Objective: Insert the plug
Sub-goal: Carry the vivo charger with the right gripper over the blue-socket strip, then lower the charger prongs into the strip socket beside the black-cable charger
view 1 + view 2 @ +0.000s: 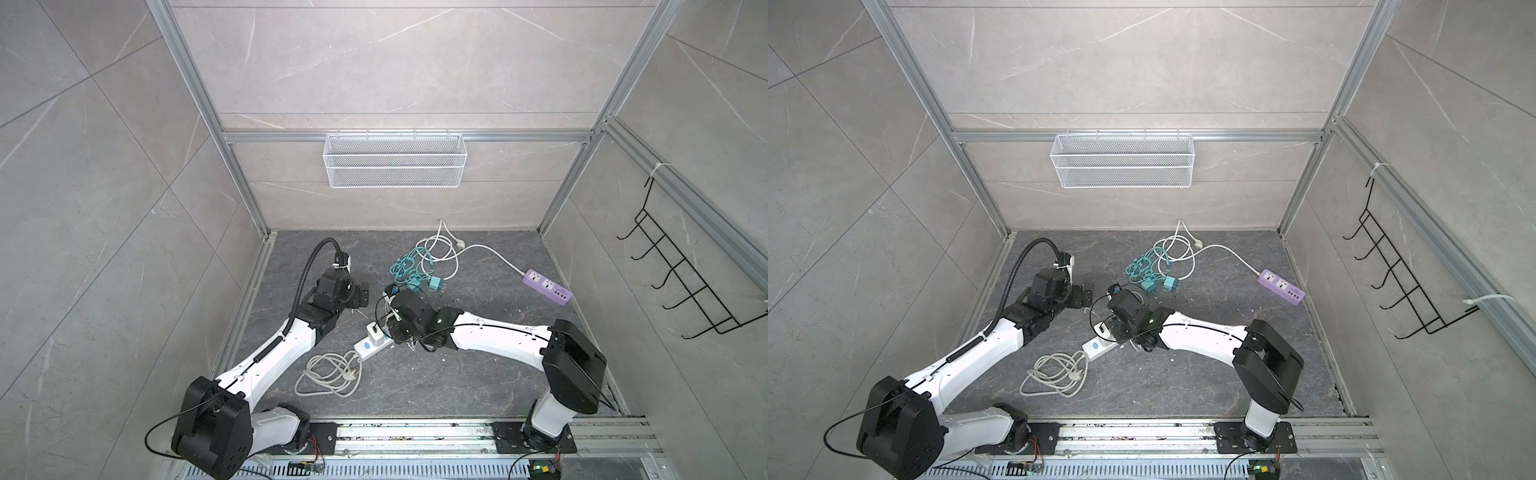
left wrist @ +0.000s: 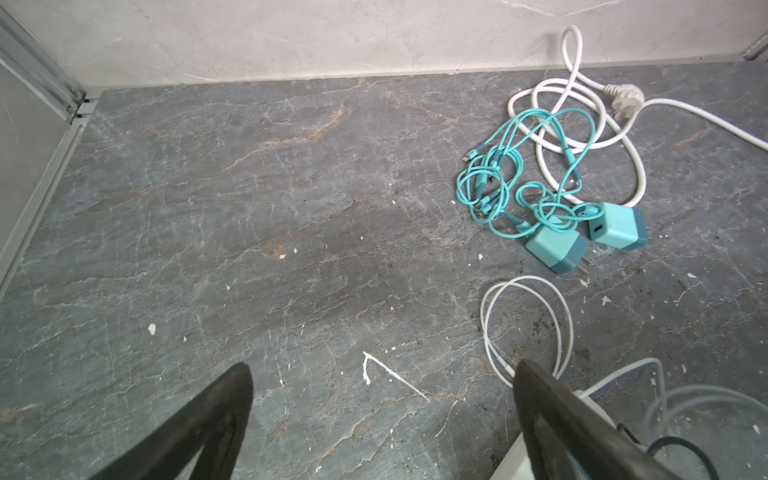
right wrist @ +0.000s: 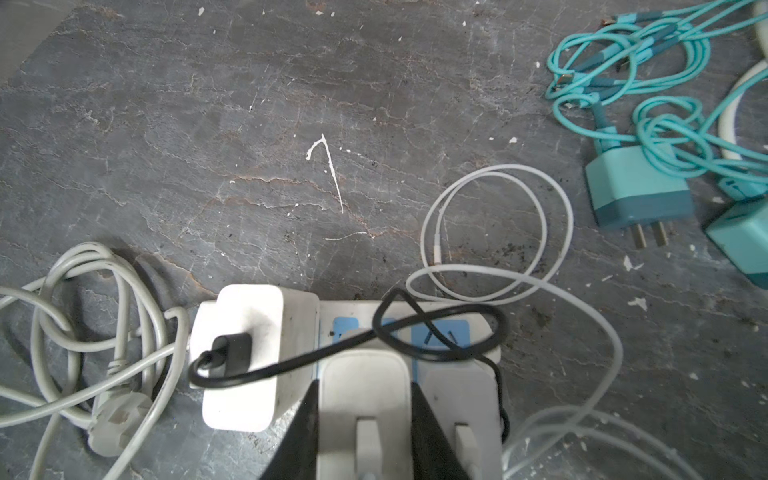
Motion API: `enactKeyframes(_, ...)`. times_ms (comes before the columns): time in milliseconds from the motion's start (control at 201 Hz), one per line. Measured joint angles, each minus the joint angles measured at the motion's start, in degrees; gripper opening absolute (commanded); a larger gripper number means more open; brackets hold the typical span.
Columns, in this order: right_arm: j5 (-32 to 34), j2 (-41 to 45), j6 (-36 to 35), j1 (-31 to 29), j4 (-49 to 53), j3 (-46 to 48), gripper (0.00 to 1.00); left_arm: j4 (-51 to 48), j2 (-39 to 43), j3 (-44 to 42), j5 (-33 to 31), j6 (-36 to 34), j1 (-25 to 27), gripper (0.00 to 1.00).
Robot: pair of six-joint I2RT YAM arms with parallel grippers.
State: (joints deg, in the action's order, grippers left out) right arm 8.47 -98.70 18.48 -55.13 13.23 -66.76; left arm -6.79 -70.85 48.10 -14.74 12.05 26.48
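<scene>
Right gripper (image 3: 365,419) pinches the white plug (image 3: 361,370) over the white power strip (image 1: 372,349), near centre. Left gripper (image 2: 384,370), fingers spread, holds nothing at left. Risk: the black cable (image 3: 230,347) looped across the sockets may block seating, and the unheld strip may slide.

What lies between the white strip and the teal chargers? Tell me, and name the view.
A thin white cable, in loose loops, lies between the white strip and the teal chargers. The right wrist view shows it plainly.
</scene>
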Motion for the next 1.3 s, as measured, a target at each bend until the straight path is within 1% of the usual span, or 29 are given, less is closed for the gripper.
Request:
enactKeyframes(368, 1.77, -2.45, 0.0, -0.04, 2.32, -2.84, 0.06, 0.76, 1.29, -0.98, -0.22, 1.29, -2.12, 1.0)
enactKeyframes(946, 3.76, -5.11, 0.2, -0.2, 4.17, -5.44, 0.05, 1.4, 1.29, -1.75, -0.11, 1.46, -3.37, 1.0)
enactKeyframes(1304, 3.8, -6.67, 0.15, -0.24, 5.55, -6.99, 0.05, 2.12, 1.57, -2.73, -0.07, 1.49, -3.72, 1.0)
